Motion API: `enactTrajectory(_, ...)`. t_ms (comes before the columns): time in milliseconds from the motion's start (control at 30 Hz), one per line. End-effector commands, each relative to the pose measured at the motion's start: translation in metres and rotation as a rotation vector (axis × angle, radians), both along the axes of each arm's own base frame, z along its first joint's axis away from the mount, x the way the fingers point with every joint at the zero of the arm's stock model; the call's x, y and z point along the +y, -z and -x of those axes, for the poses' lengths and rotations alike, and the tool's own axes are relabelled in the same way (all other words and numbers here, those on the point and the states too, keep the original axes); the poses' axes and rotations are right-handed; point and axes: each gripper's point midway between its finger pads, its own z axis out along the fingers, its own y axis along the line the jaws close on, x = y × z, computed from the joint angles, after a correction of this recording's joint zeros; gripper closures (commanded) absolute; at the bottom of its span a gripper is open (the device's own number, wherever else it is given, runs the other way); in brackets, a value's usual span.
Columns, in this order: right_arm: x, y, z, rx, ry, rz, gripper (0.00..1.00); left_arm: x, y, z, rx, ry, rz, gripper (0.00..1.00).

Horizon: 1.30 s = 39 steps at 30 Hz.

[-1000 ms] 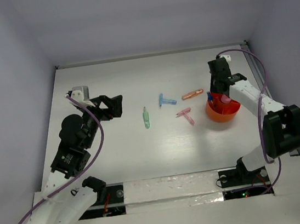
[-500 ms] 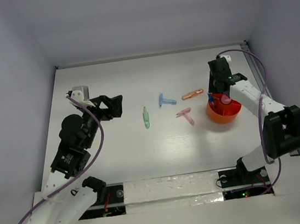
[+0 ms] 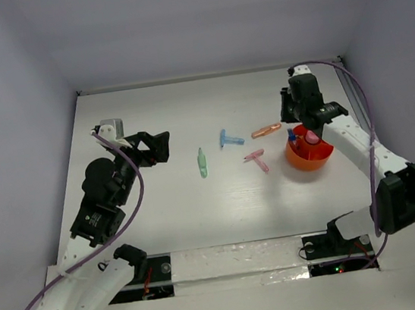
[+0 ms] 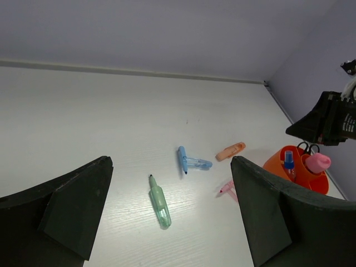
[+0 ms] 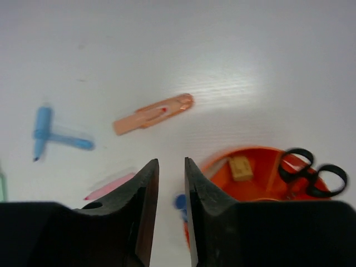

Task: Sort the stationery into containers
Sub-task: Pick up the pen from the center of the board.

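The orange-red bowl [image 3: 309,158] stands at the right and holds a pink tube [image 3: 311,137], black-handled scissors [image 5: 311,172], a tan block [image 5: 241,167] and a clear-blue piece [image 3: 292,137]. On the table lie a pale green stick [image 3: 202,162], a light blue T-shaped piece [image 3: 229,138], a pink T-shaped piece [image 3: 256,160] and a peach marker [image 3: 266,130]. My right gripper [image 3: 291,110] hovers by the bowl's far left rim, near the peach marker [image 5: 154,113], jaws a narrow gap apart and empty. My left gripper [image 3: 161,147] is wide open and empty, left of the green stick [image 4: 159,201].
White side walls close in the table on the left, right and back. The right arm's purple cable arcs over the bowl's right side. The blue T-shaped piece [image 4: 189,162] and the bowl [image 4: 278,161] also show in the left wrist view.
My right gripper has moved from above the bowl toward the back and slightly left, now beside the bowl's far rim. The left arm has not moved.
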Motion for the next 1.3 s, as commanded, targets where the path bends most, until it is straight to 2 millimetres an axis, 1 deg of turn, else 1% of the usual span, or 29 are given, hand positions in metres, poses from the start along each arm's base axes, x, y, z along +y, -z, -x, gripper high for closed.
enactTrajectory(0,0.083,-0.030,0.001,-0.110,-0.319,-0.085,0.74,0.001,-0.018,-0.001,-0.044,-0.005,0.033,0.15)
enactTrajectory(67,0.108,-0.024,0.005,-0.099,-0.408,-0.057,0.79,0.002,-0.017,-0.003,-0.040,-0.014,0.030,0.15)
enactTrajectory(100,0.130,-0.025,0.010,-0.097,-0.468,-0.060,0.80,0.002,-0.017,-0.003,-0.039,-0.019,0.028,0.15)
enactTrajectory(133,0.142,-0.010,0.010,-0.056,-0.491,-0.054,0.80,0.003,-0.016,-0.004,-0.037,-0.022,0.026,0.15)
enactTrajectory(200,0.181,-0.002,0.024,-0.012,-0.577,-0.117,0.79,0.007,-0.015,-0.006,-0.033,-0.042,0.023,0.15)
enactTrajectory(233,0.195,-0.001,0.027,-0.008,-0.598,-0.132,0.70,0.007,-0.014,-0.007,-0.032,-0.046,0.021,0.15)
enactTrajectory(300,0.219,0.014,0.030,0.009,-0.609,-0.135,0.59,0.010,-0.013,-0.008,-0.029,-0.062,0.021,0.16)
enactTrajectory(333,0.239,0.014,0.037,0.007,-0.637,-0.140,0.49,0.010,-0.013,-0.009,-0.028,-0.065,0.019,0.16)
enactTrajectory(367,0.244,0.020,0.038,0.021,-0.612,-0.131,0.45,0.014,-0.012,-0.010,-0.026,-0.083,0.018,0.16)
enactTrajectory(400,0.257,0.036,0.046,0.054,-0.621,-0.106,0.43,0.015,-0.011,-0.011,-0.025,-0.091,0.019,0.16)
enactTrajectory(433,0.258,0.040,0.045,0.051,-0.578,-0.086,0.41,0.017,-0.011,-0.011,-0.023,-0.100,0.020,0.16)
enactTrajectory(500,0.268,0.058,0.054,0.077,-0.577,-0.081,0.41,0.018,-0.010,-0.012,-0.020,-0.108,0.019,0.16)
enactTrajectory(533,0.278,0.064,0.064,0.081,-0.593,-0.091,0.41,0.020,-0.009,-0.014,-0.016,-0.118,0.020,0.17)
enactTrajectory(567,0.287,0.068,0.067,0.072,-0.590,-0.122,0.41,0.020,-0.009,-0.014,-0.015,-0.118,0.021,0.18)
enactTrajectory(633,0.294,0.090,0.076,0.093,-0.584,-0.109,0.41,0.020,-0.010,-0.014,-0.014,-0.118,0.027,0.21)
enactTrajectory(667,0.298,0.094,0.073,0.070,-0.549,-0.113,0.41,0.024,-0.011,-0.014,-0.017,-0.132,0.033,0.22)
enactTrajectory(700,0.300,0.102,0.075,0.076,-0.538,-0.111,0.41,0.024,-0.010,-0.014,-0.016,-0.135,0.037,0.23)
enactTrajectory(733,0.300,0.119,0.074,0.099,-0.522,-0.103,0.41,0.025,-0.012,-0.013,-0.025,-0.138,0.044,0.23)
enactTrajectory(767,0.301,0.125,0.070,0.097,-0.496,-0.105,0.41,0.028,-0.013,-0.014,-0.026,-0.147,0.046,0.23)
enactTrajectory(800,0.300,0.133,0.069,0.108,-0.484,-0.090,0.41,0.028,-0.011,-0.014,-0.024,-0.149,0.045,0.23)
enactTrajectory(833,0.303,0.135,0.065,0.112,-0.475,-0.085,0.41,0.028,-0.010,-0.015,-0.019,-0.149,0.040,0.23)
enactTrajectory(867,0.301,0.151,0.068,0.132,-0.464,-0.043,0.41,0.027,-0.009,-0.016,-0.016,-0.147,0.039,0.23)
enactTrajectory(900,0.300,0.155,0.065,0.132,-0.454,-0.028,0.41,0.026,-0.009,-0.016,-0.015,-0.144,0.036,0.23)
enactTrajectory(933,0.305,0.156,0.067,0.133,-0.460,-0.025,0.42,0.026,-0.007,-0.017,-0.010,-0.143,0.033,0.23)
enactTrajectory(967,0.302,0.169,0.067,0.156,-0.450,0.003,0.43,0.025,-0.007,-0.017,-0.008,-0.138,0.032,0.23)
enactTrajectory(1067,0.296,0.177,0.069,0.166,-0.407,0.069,0.48,0.023,-0.006,-0.018,-0.006,-0.132,0.031,0.23)
enactTrajectory(1167,0.288,0.182,0.071,0.175,-0.388,0.085,0.61,0.021,-0.004,-0.019,0.000,-0.126,0.029,0.23)
enactTrajectory(1233,0.285,0.178,0.072,0.174,-0.377,0.085,0.60,0.021,-0.003,-0.020,0.005,-0.124,0.028,0.23)
enactTrajectory(1267,0.284,0.178,0.077,0.178,-0.382,0.094,0.55,0.020,-0.003,-0.020,0.006,-0.123,0.028,0.23)
